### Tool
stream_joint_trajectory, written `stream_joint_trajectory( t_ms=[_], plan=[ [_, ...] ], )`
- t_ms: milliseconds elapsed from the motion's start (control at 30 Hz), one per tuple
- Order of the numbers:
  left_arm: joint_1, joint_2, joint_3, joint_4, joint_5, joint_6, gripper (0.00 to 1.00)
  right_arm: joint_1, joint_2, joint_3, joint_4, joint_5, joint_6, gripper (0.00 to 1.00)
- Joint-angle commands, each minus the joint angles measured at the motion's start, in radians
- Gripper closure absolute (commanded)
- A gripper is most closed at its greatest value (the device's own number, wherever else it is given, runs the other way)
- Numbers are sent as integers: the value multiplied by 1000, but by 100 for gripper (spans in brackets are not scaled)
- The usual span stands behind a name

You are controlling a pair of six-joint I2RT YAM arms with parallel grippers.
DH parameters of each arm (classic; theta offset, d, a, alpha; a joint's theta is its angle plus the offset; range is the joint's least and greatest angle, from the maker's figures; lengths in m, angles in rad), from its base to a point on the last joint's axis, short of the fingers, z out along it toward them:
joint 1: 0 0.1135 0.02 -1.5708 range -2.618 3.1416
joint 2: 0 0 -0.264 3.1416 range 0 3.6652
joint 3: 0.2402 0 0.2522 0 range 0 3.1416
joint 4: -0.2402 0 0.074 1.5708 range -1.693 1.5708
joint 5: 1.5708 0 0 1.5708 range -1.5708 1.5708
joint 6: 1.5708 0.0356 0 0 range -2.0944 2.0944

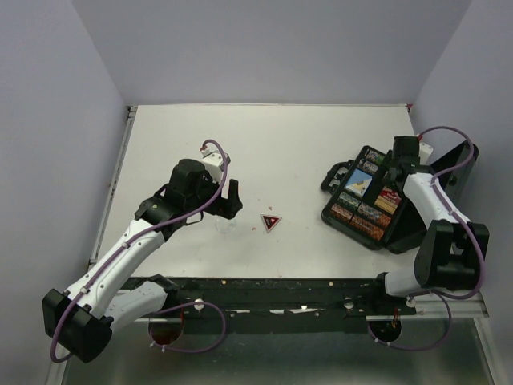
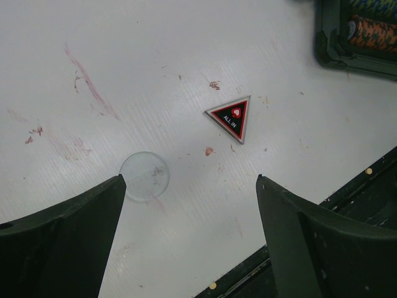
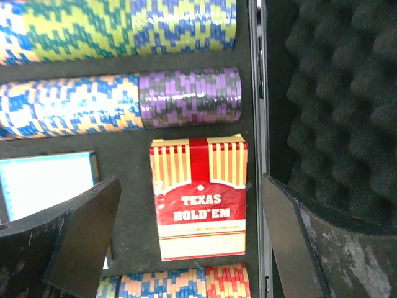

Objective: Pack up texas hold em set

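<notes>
Top: case open, far right. Triangle lies just right of L gripper, the nearer arm.
L wrist: jaws wide, empty; clear disc just ahead of one fingertip.
R wrist: R gripper wide, empty, over red box seated in case.

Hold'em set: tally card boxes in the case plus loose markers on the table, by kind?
Red card box: 1
Blue card box: 1
Triangular ALL IN marker: 1
Clear round marker: 1
Total: 4
</notes>
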Motion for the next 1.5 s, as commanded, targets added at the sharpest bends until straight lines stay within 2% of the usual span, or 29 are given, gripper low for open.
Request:
stream_joint_trajectory(
  t_ms=[0,100,200,233,567,733,833,1000,1133,1300,1467],
  plan=[
    [-3,-16,-7,6,-7,4,5,7,-8,58,-28,4,-50,0],
    [-3,-16,-7,4,-9,4,6,7,-13,53,33,-45,-73,4],
    [-3,-16,-7,4,-7,4,6,6,15,58,90,-62,-102,19],
    [-3,-15,-7,4,-7,4,6,6,33,61,100,-70,-110,21],
    [-3,-18,-8,4,-9,5,5,4,144,64,208,-130,-174,21],
    [-3,-15,-8,3,-12,5,6,3,147,38,178,-182,-141,21],
    [-3,-13,-8,3,-10,5,5,6,123,-19,158,-236,-96,21],
    [-3,-11,-7,3,-7,5,6,6,103,-143,158,-230,-33,21],
    [-3,-10,-7,3,-6,5,5,6,98,-169,169,-211,-36,20],
    [-3,-10,-7,1,-10,7,6,4,98,-99,141,-198,-78,6],
    [-5,-11,-8,1,-15,7,6,6,55,16,58,-150,-122,2]
  ],
)
